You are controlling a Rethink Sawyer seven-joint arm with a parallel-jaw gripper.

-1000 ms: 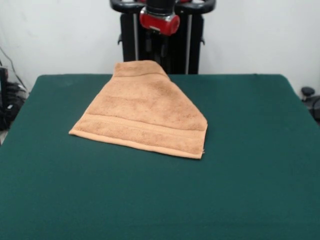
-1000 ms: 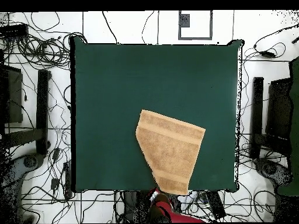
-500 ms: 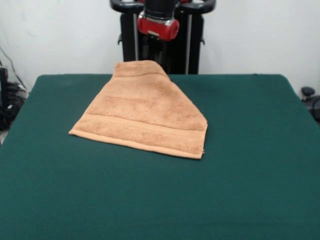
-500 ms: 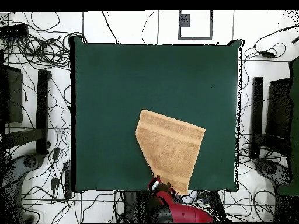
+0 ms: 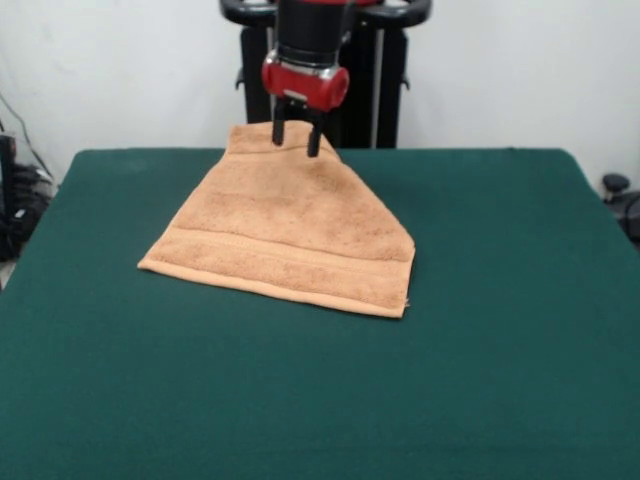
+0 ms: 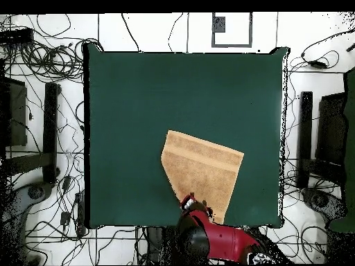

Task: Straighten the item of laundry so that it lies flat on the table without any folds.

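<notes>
One towel (image 5: 290, 230) is being carried by the green desk (image 5: 500, 350), lying folded near the edge by the robot's pedestal. The gripper (image 5: 296, 143) is being held released, fingers apart, over the towel's far end.

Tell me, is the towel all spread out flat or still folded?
Folded. The towel narrows to a short blunt edge at the robot's side instead of showing four square corners, so part is tucked under.

Tangled black cables (image 6: 38, 59) sprawl over the white floor (image 6: 159, 31) on all sides of the table (image 6: 139, 97). Dark equipment racks (image 6: 326, 145) stand beside the table, one on each flank. A grey square marker (image 6: 231, 29) lies on the floor beyond the table's far edge. In the front view, a white wall (image 5: 120, 70) rises behind the table.
</notes>
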